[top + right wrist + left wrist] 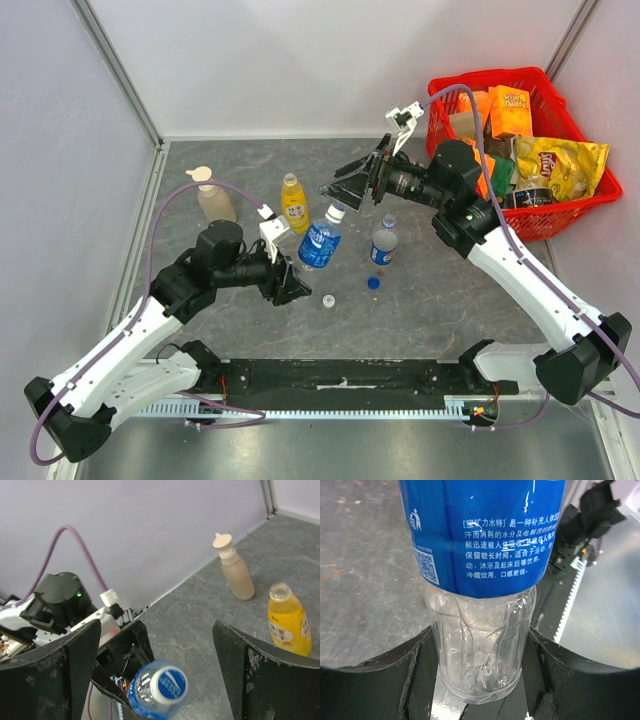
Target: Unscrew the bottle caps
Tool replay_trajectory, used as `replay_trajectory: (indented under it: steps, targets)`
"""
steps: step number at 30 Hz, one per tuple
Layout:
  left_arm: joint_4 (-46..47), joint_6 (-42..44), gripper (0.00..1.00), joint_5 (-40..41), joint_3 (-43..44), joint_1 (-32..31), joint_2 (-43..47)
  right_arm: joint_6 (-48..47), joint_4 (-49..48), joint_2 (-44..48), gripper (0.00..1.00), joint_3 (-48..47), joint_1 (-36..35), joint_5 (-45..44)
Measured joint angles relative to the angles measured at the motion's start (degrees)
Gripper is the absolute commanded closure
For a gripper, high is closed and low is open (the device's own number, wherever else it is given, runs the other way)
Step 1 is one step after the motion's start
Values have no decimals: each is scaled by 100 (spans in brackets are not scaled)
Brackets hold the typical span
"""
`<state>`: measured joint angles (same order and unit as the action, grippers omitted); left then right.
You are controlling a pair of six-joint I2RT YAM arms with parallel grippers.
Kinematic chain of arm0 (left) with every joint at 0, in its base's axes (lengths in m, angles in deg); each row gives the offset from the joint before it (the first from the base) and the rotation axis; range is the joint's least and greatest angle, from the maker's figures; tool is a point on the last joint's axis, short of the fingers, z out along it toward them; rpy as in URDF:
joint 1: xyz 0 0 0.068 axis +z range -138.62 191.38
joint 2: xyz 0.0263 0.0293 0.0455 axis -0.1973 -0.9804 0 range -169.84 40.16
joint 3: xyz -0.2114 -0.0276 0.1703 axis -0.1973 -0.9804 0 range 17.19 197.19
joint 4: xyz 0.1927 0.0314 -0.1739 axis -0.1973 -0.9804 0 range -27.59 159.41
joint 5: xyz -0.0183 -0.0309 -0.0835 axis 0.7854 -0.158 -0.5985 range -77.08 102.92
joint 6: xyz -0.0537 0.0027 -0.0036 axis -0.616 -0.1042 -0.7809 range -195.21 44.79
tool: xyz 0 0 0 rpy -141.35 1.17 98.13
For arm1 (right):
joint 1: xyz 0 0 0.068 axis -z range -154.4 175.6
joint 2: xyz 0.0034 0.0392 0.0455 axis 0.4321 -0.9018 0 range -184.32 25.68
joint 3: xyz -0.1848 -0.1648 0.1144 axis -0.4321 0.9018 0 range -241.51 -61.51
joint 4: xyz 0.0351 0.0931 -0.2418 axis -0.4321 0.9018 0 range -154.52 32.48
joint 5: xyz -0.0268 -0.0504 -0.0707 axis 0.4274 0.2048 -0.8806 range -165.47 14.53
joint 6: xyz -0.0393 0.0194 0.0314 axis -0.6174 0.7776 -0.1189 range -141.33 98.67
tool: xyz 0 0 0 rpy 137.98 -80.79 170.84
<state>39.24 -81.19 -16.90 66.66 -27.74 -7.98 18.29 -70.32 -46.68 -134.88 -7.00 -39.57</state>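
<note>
Clenched: left gripper (480,680), a finger pressed on either side of the clear ribbed base of the blue-labelled bottle (320,243), just below the label. Held tilted, with the neck leaning away from this pincer and toward the other, probably to brace the body against twisting and present the top.

Released: right gripper (156,635), spread wide, framing the white cap (169,684) between its fingers without touching it on either side. Seemingly lined up to close on that cap and turn it.

Beyond the right fingertips and off to one side: juice bottle (289,622), mouth bare; farther out, soap dispenser (235,567), no part of the job. On the table just past the left fingertips: loose white cap (328,300); a little farther along, loose blue cap (373,283), near the foot of the second clear bottle (384,240), which stands upright and well apart from both pincers.

Cut off in the left wrist view: everything above the label, cap included. Hidden in the right wrist view: most of the bottle's body under its own cap, and the left fingers' grip. Hard to tell from above whether the second clear bottle's neck is bare.
</note>
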Motion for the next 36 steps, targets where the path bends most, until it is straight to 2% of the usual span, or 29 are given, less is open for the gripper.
replay_trajectory:
  steps: [7,16,23,26,34,36]
  targets:
    - [-227,90,98,1143,166,0,131,160,479,-105,2,-7,9,-525]
    - [-623,249,98,2238,490,0,37,479,586,-487,12,-31,9,-715]
    - [-787,282,98,2481,632,0,-247,612,634,-782,19,-83,-35,-726]
    - [-844,289,98,2498,643,0,-313,634,632,-831,26,-125,-72,-721]
    - [-901,299,98,2498,651,-2,-326,682,632,-1056,29,-212,-133,-658]
    - [-901,299,98,2496,651,0,-326,684,634,-1108,35,-212,-142,-634]
